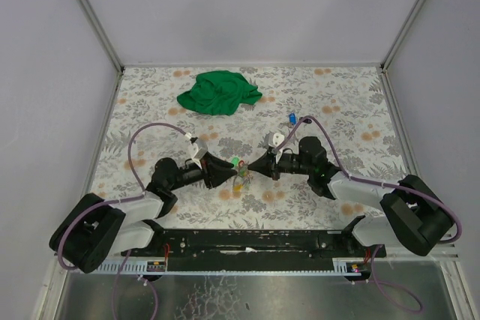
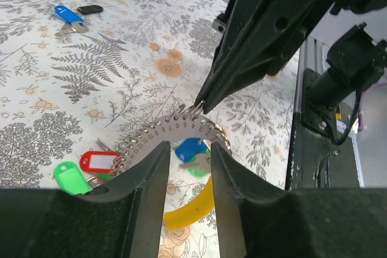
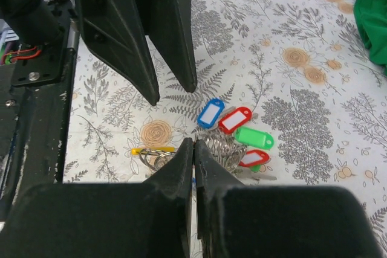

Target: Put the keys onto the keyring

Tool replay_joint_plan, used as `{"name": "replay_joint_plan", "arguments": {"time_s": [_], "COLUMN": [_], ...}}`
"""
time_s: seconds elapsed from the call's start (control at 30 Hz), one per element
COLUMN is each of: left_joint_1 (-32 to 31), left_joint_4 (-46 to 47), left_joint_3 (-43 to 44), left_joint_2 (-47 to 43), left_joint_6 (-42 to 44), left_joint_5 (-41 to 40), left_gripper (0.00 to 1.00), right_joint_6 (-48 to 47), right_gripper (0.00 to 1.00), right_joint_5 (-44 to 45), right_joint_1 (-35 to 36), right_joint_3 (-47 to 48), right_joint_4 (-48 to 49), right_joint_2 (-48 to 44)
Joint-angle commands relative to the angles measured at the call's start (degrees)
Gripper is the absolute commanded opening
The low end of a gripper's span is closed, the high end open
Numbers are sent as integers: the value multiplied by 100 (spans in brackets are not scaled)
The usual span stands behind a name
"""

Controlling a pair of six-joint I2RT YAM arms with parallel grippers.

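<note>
Right gripper [image 3: 193, 147] pinched shut on the keyring [image 2: 158, 129]; left gripper [image 2: 187, 149] part open, empty, tip to tip with it.
The ring's arc runs crosswise just past the left fingertips, with the tagged keys [image 3: 239, 130] bunched beneath. A lone blue key [image 2: 68, 15] lies apart, probably nearer the right arm.

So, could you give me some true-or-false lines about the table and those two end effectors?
The green cloth lies well apart from the keys. True.
The left end effector is clamped shut. False: its jaws stand apart.
The right end effector pinches the keyring. True.
Every key lies in one cluster. False: one blue key lies well away from it.
</note>
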Motion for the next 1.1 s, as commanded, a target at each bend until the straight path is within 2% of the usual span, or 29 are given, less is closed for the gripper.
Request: {"name": "replay_joint_plan", "arguments": {"time_s": [0.0, 0.13, 0.4, 0.57, 1.07], "left_joint_1": [215, 286, 282, 298, 290], "left_joint_4": [802, 909, 1101, 1668, 1701], "left_joint_3": [277, 532, 798, 881, 976], "left_joint_2": [365, 613, 916, 1193, 1527], "left_joint_6": [454, 430, 326, -49, -151], "left_joint_5": [1043, 1600, 2069, 2380, 2303], "left_gripper": [33, 35, 35, 32, 23], "right_joint_6": [-80, -136, -253, -159, -52], "right_gripper": [2, 2, 2, 2, 2], "right_joint_5": [-830, -1178, -1483, -1682, -1853], "right_joint_1": [-126, -171, -176, -176, -176], "right_joint_3": [342, 478, 661, 711, 725], "right_joint_4": [368, 199, 8, 174, 456], "right_joint_2": [-176, -227, -243, -132, 107]}}
